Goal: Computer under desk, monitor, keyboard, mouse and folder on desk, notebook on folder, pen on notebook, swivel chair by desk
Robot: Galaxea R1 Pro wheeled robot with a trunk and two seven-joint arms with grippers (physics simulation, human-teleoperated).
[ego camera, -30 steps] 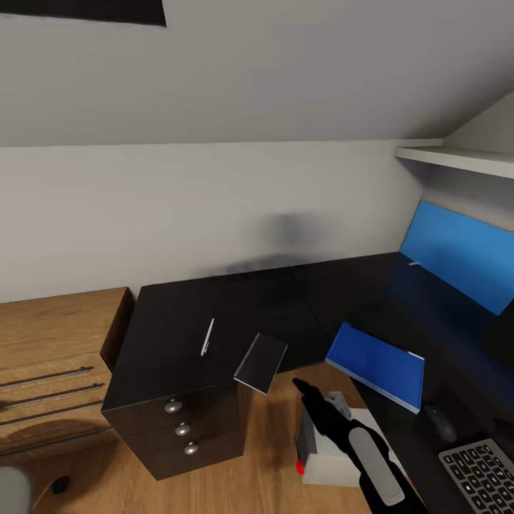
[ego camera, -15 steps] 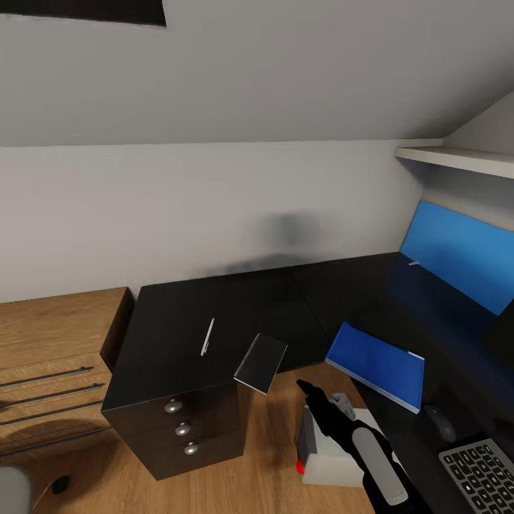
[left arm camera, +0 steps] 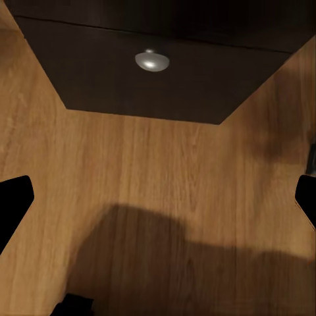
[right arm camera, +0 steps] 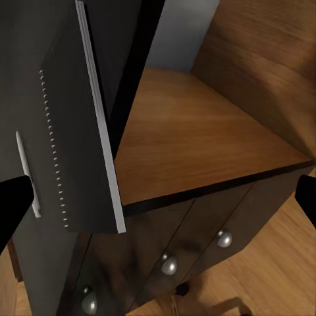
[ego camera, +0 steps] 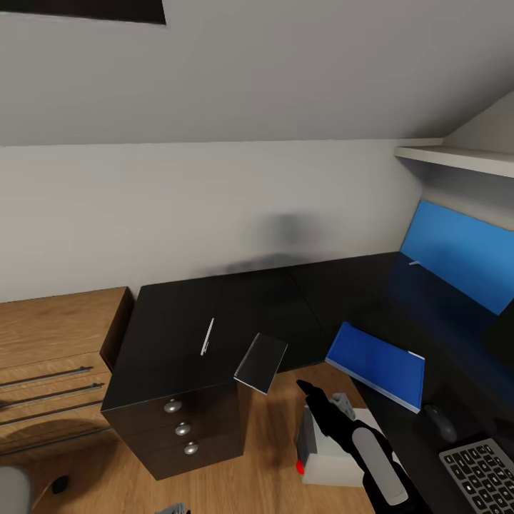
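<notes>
1. My right tool hangs over the wooden floor in the head view, just short of the notebook's overhanging corner and not touching it. In my right wrist view its two dark fingertips sit at opposite edges of the picture, so it is spread wide and holds nothing.
2. My left tool is likewise spread wide and empty in my left wrist view, pointing down at the floor beside a dark drawer front with a round silver knob.
3. The notebook lies on the corner of the black drawer cabinet, part of it jutting past the edge.
4. The pen lies on the same cabinet top, near the notebook but apart from it.
5. The blue folder rests flat on the black surface.
6. The mouse sits on the surface between the folder and the keyboard, close to both.
7. A plain blue panel stands at the back of the surface by the wall.
8. The computer is a pale box on the floor, partly hidden behind my right arm.
9. A wooden dresser stands beside the black cabinet.
</notes>
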